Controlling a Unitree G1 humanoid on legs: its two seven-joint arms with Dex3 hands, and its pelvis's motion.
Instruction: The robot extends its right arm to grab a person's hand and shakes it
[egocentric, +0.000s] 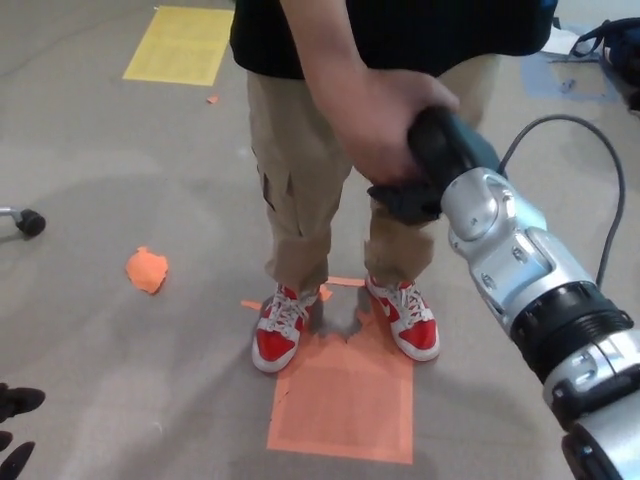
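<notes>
Right hand clasped in person's hand; fingers mostly hidden

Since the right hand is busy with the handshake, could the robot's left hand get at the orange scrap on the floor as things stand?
Probably not: the left hand shows only at the lower left edge, well apart from the orange scrap.

the person's hand wraps over the right hand, so most of the black fingers are covered and only a dark edge shows at 6 o'clock of the grip. the person is cut off by the top edge at the torso. the left hand shows only as black tips at the 8 o'clock corner, too little to tell its pose. a wheeled thing at 9 o'clock is cut by the edge.
</notes>
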